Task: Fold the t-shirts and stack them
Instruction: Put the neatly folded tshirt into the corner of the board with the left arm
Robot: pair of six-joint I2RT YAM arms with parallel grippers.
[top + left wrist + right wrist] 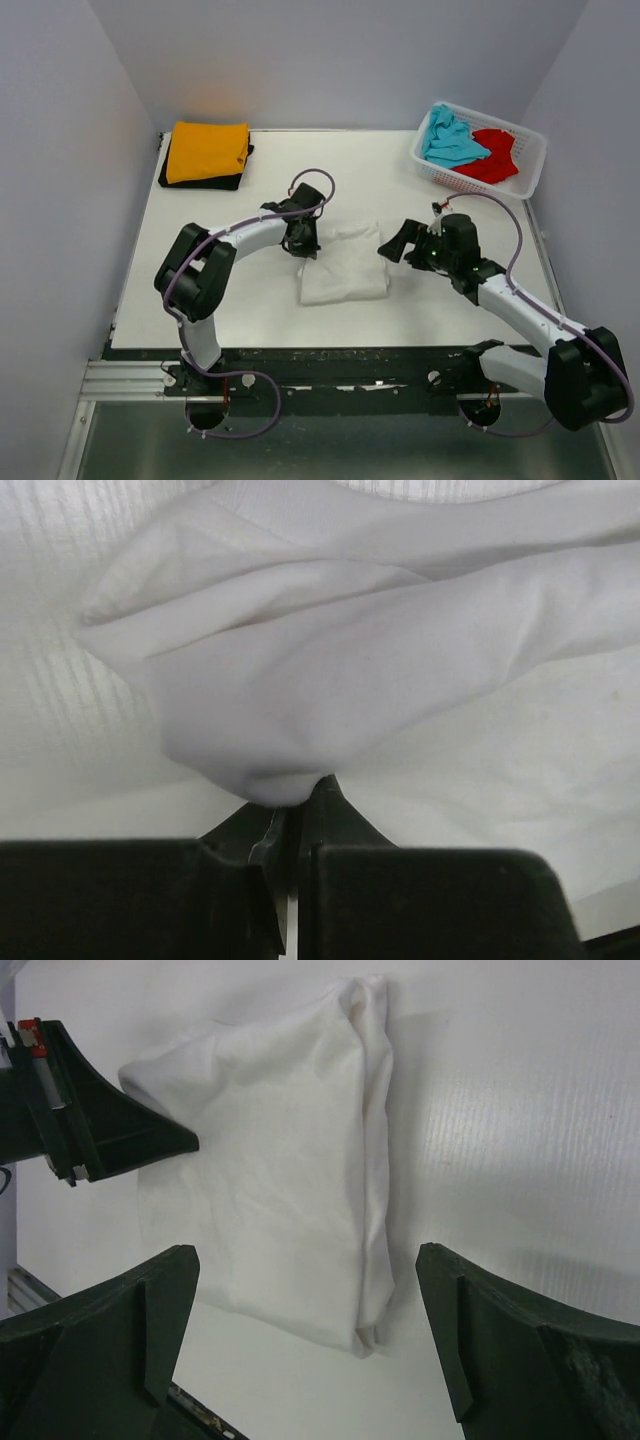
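A folded white t-shirt [343,263] lies mid-table. My left gripper [303,245] is at its far left corner, shut on a bunched fold of the white cloth [300,680]; the jaws [290,805] meet under the fold. It also shows in the right wrist view [100,1125]. My right gripper [392,245] is open and empty just right of the shirt, its fingers [150,1340] spread above the table. An orange-yellow t-shirt [207,150] lies folded on a black t-shirt [200,182] at the far left. Turquoise [450,140] and red [492,155] t-shirts lie crumpled in the basket.
The white lattice basket [530,165] stands at the far right corner. Grey walls close in the table on the left, back and right. The table's near edge [330,345] runs just behind the arm bases.
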